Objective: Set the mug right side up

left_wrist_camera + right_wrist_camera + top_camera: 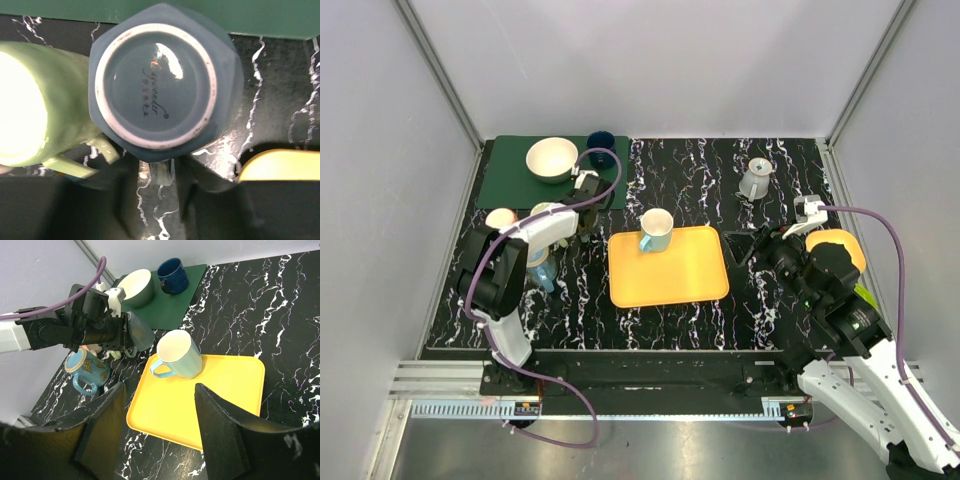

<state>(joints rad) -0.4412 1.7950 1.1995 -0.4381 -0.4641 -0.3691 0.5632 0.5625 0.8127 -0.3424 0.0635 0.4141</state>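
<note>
The blue-grey mug (pixel 160 80) is upside down, its white-ringed base facing the left wrist camera, at the edge of the green mat (pixel 260 17). My left gripper (pixel 157 172) is over it, its fingers partly open at the mug's handle (pixel 161 175). From the right wrist view the same mug (pixel 140 332) looks tilted beside the left gripper (pixel 112 332). In the top view the left gripper (pixel 584 200) hides the mug. My right gripper (pixel 160 390) is open and empty above the table, right of the yellow tray (pixel 700 280).
A light blue mug (pixel 656 230) stands upright on the tray. A pale green mug (pixel 40 105) touches the blue-grey mug's left side. A butterfly mug (pixel 87 369), white bowl (pixel 552 158), dark blue mug (pixel 601 143), grey jug (pixel 756 180) and orange object (pixel 840 248) are around.
</note>
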